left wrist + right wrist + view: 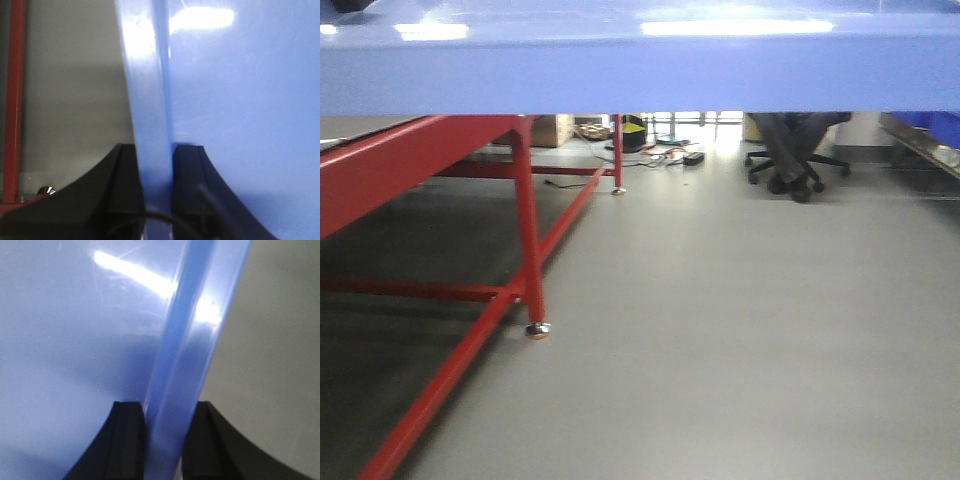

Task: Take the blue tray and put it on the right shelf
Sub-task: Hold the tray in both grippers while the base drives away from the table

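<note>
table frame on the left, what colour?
Red. The table frame shows best in the exterior front-facing view.

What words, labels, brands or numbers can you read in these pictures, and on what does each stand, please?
No text can be read in any view.
The blue tray is plain, showing only glare, also where the left end effector and right end effector clamp its rim.
The cardboard box and yellow-black object far back are too blurred to show any print.
</note>
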{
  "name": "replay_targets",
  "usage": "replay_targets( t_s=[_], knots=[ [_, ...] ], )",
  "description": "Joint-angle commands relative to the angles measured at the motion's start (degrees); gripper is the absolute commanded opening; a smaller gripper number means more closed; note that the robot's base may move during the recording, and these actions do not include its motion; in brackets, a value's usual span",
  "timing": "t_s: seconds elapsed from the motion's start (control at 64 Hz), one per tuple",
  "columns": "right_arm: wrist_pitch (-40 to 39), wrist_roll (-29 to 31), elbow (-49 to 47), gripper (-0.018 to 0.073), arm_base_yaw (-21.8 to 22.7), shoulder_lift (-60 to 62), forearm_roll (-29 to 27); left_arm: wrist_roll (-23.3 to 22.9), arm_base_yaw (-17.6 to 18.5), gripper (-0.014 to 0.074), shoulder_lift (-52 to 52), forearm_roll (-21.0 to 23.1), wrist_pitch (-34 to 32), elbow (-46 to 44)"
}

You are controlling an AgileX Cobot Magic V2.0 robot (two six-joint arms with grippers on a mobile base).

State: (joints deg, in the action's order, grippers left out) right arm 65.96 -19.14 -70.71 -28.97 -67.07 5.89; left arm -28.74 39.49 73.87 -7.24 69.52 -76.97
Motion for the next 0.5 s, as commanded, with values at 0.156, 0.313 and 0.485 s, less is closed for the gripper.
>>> replay_targets(
  t_s=[0.156,0.313,0.485],
  knots=[
    [-2.5,2.0,-2.2,0.0066,-0.2,1.4,2.8,1.9,0.5,-0.0048,-1.3,-2.5,2.7,-1.6],
    [-2.5,2.0,-2.2,0.0066,-0.2,1.4,2.8,1.9,0.5,-0.0048,-1.3,-2.5,2.7,-1.6],
    [-2.5,2.0,-2.2,0.0066,-0.2,1.4,2.8,1.9,0.5,-0.0048,-1.3,-2.5,2.7,-1.6]
  ],
)
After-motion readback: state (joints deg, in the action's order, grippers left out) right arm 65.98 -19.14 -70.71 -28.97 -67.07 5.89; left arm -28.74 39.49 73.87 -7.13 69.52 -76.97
